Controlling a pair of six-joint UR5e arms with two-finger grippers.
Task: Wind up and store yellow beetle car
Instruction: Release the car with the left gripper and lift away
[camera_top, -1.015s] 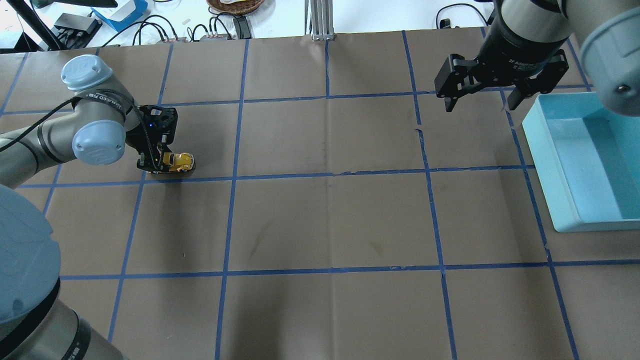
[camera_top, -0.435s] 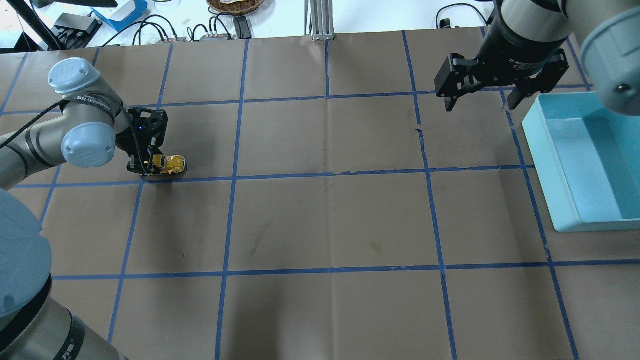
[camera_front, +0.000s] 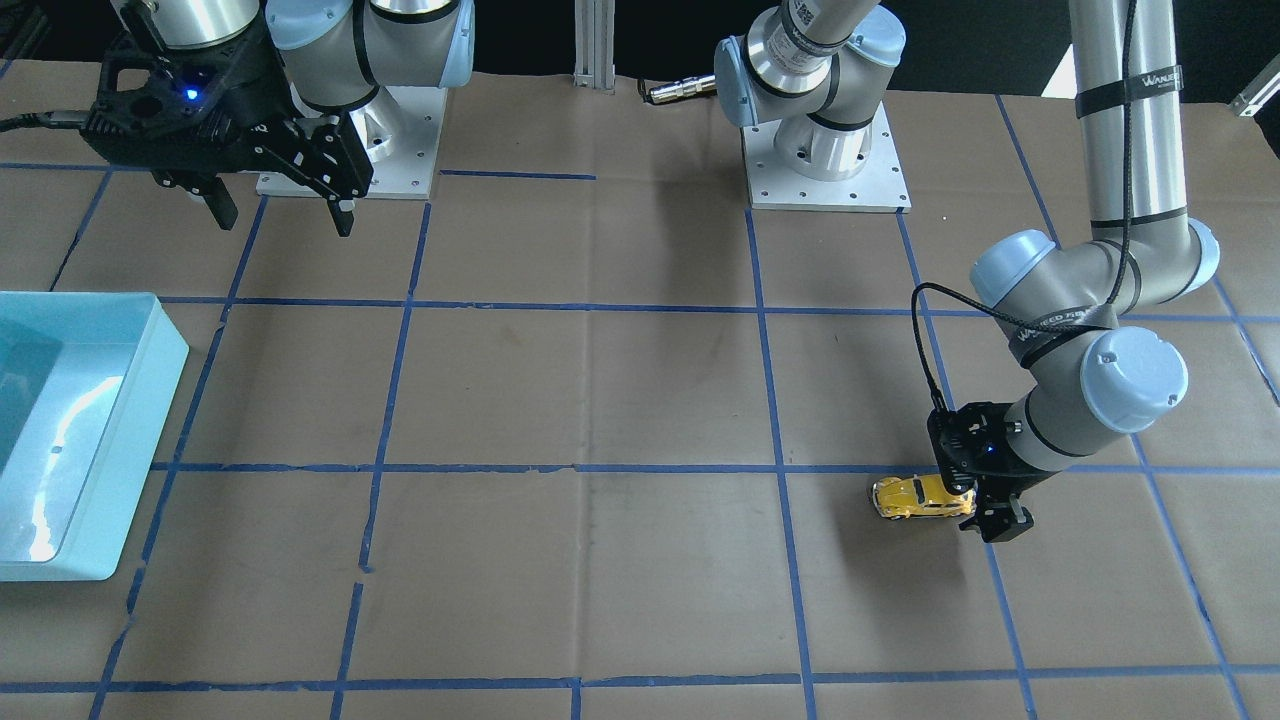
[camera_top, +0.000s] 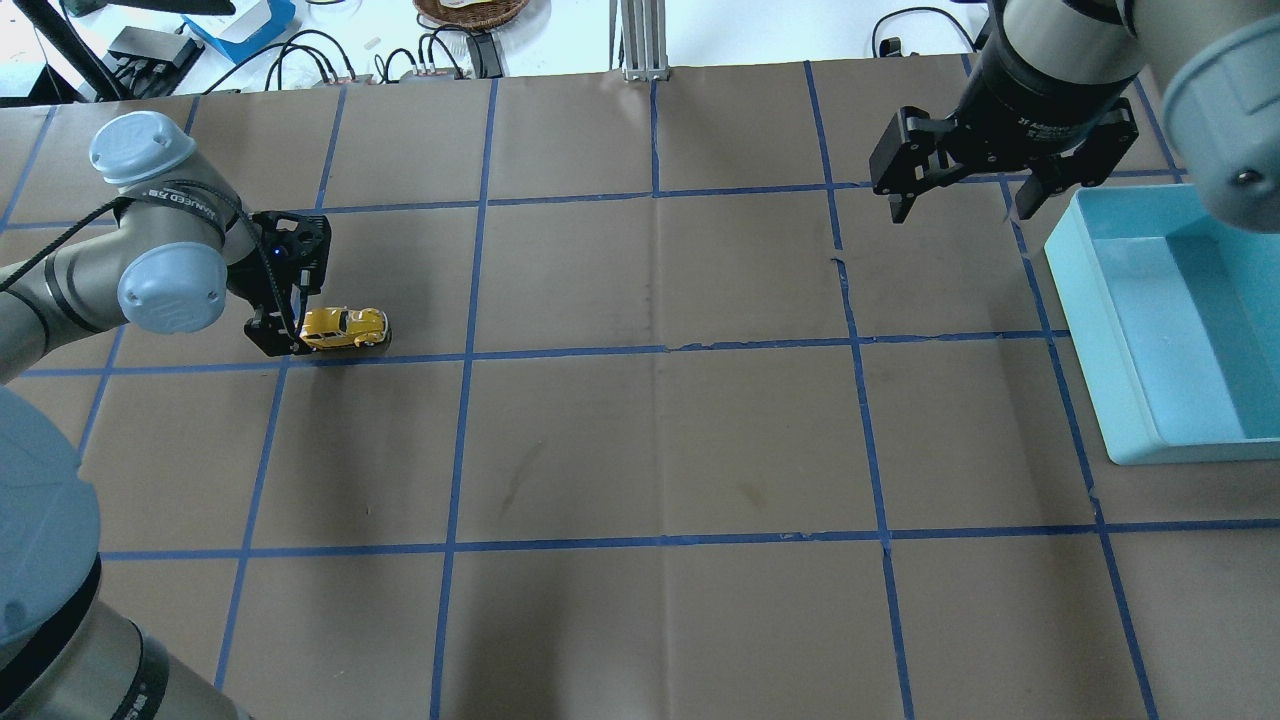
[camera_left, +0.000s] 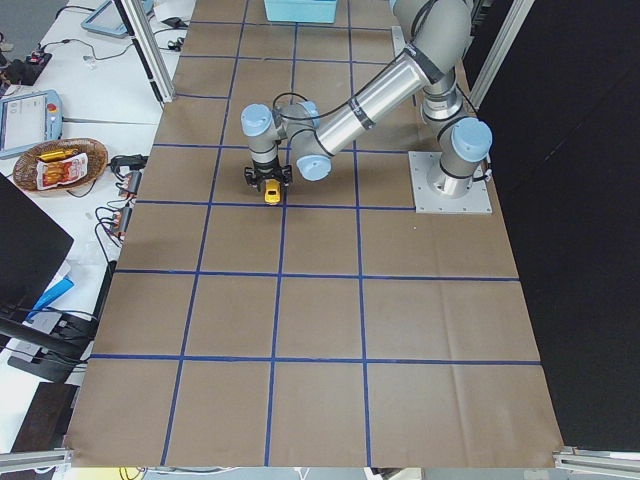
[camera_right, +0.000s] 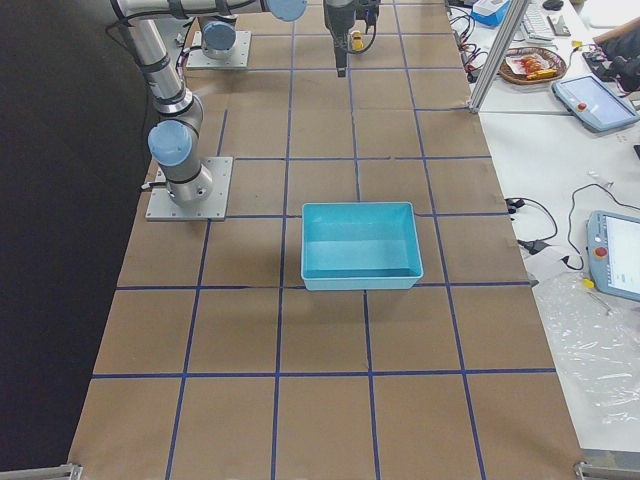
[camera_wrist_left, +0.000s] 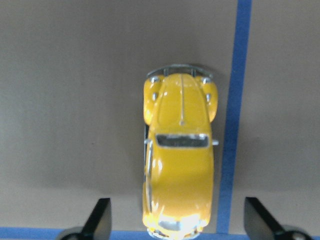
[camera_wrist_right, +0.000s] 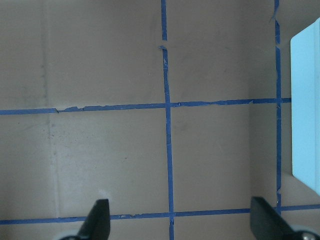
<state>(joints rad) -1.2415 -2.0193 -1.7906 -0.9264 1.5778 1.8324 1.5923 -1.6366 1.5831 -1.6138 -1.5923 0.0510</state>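
Both left jaws gape, flanking untouched car (camera_wrist_left: 180, 160).

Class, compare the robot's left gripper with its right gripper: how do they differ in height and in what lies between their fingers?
The left gripper sits low by the table; the right gripper hangs high above it. The yellow beetle car lies partly between the left gripper's fingers, untouched; the right gripper's fingers frame only bare table beside the blue bin. Both are open, pointing down.

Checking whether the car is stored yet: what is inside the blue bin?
Only bare blue floor shows in the bin; a sliver behind its near wall is hidden. The yellow beetle car stands outside, at the left tool.
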